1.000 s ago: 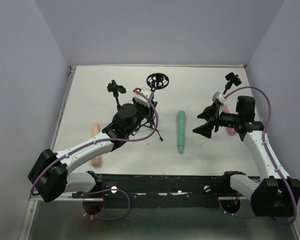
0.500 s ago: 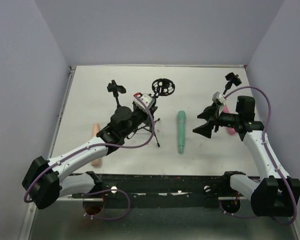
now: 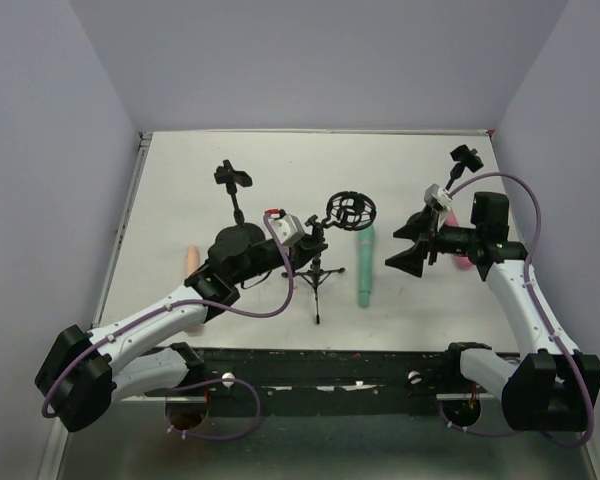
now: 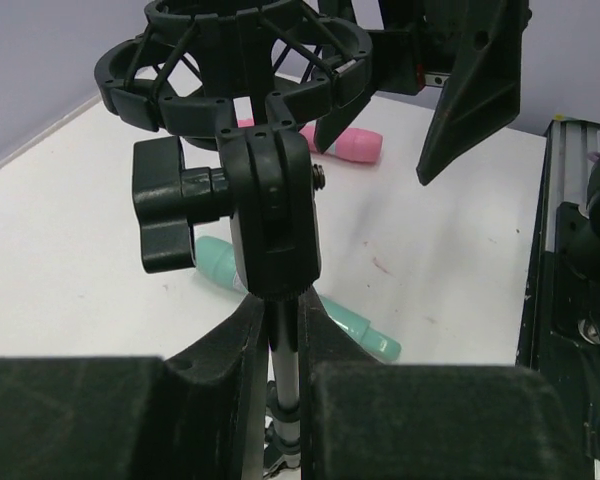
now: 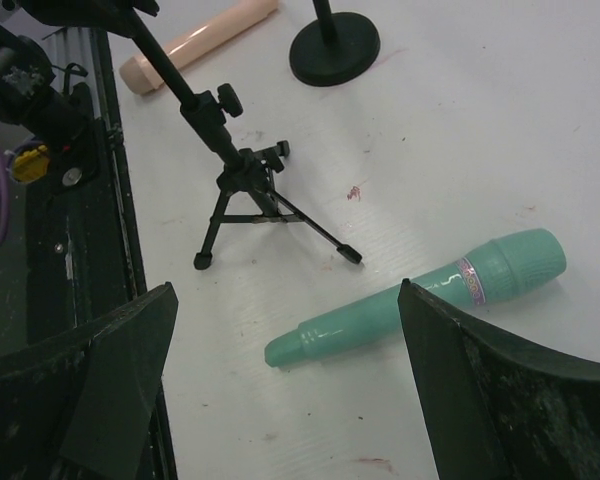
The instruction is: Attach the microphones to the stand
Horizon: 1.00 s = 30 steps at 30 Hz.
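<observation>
The tripod stand stands mid-tabletop, with the mint green microphone lying just beside it on the side toward the right edge. The left gripper pinches the stand's pole below the shock mount. The right gripper hangs with its fingers spread wide and empty, near the pink microphone.

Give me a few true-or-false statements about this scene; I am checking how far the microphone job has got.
1. The left claw is closed on the pole of the tripod stand. True.
2. The mint green microphone sits in the shock mount. False: it lies flat on the table beside the tripod, and the mount is empty.
3. The right claw holds the pink microphone. False: its jaws stand wide open with nothing between them, and the pink microphone lies on the table.
4. The beige microphone lies on the table, in no stand. True.
</observation>
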Motion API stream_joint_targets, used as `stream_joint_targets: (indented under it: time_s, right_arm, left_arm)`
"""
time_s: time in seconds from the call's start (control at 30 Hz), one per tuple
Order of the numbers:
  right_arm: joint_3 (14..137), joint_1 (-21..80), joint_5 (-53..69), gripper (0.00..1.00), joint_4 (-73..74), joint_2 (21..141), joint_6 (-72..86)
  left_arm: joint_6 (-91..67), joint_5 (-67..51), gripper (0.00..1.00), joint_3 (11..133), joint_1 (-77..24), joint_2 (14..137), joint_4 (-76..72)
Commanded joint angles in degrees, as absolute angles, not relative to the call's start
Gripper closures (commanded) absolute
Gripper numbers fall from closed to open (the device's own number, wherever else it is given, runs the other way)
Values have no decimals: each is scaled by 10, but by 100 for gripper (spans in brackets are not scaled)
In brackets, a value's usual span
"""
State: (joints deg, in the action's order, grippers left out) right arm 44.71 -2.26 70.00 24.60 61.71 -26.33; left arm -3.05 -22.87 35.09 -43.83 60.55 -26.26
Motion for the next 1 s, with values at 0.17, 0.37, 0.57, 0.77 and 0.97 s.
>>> stream_joint_targets:
  time_s: [0.17,0.37,0.57,0.77,0.97]
  right_arm:
    - [434,-9,636,0,191,660,-186]
    - [425,39,571,0,165,686,-164]
    - [416,111,423,0,115,725,-119]
    - [415,158,255,0,59,771,-30]
    - [433,207,84,0,45,834,64]
  left_arm:
    - [-22,-220,88,301,-435,590,-345]
    - [-70,-153,32,283,-435,530,-320]
    - [-98,-58,5,278,-435,421,-217]
    - [-139,39,2,267,-435,324,-106]
    - [-169,58,2,235,-435,266,-69]
